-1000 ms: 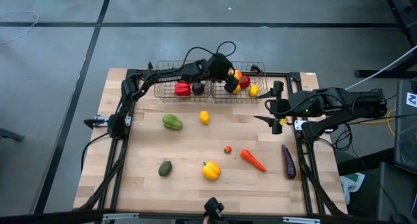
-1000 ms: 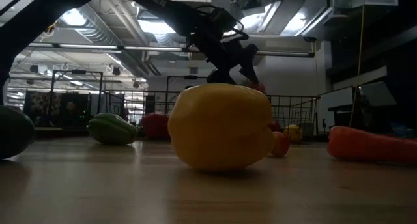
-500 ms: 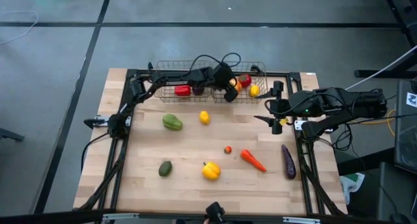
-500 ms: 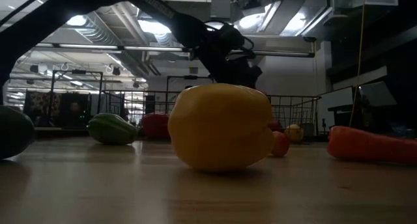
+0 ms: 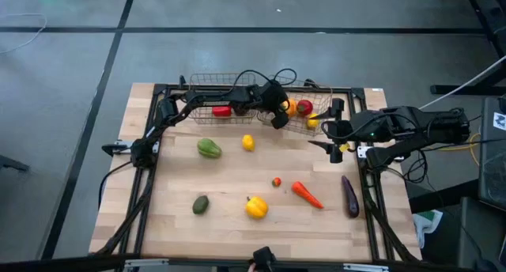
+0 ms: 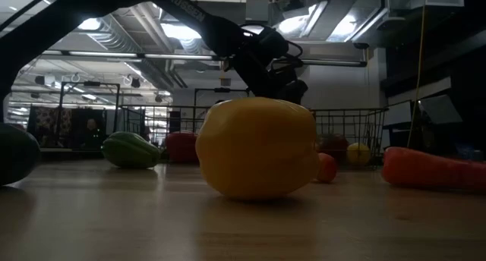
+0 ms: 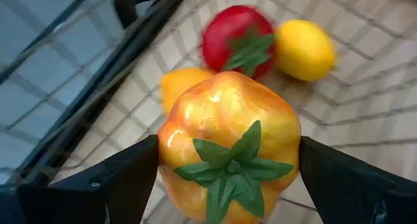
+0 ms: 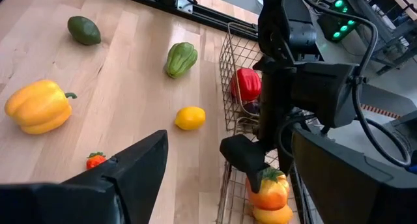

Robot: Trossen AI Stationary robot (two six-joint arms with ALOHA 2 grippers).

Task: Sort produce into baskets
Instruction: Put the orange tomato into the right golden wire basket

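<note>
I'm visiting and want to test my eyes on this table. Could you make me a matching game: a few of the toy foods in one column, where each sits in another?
Things:
1. orange-yellow pepper
2. carrot
3. eggplant
4. avocado

Places:
A. on the table's right edge
B. between the left claw's fingers, over the right basket
C. on the left half of the table, near the front
D. lying just left of the eggplant

Pairs: 1-B, 2-D, 3-A, 4-C

left gripper: fingers spread, apparently gripping; right gripper: agape, waiting
</note>
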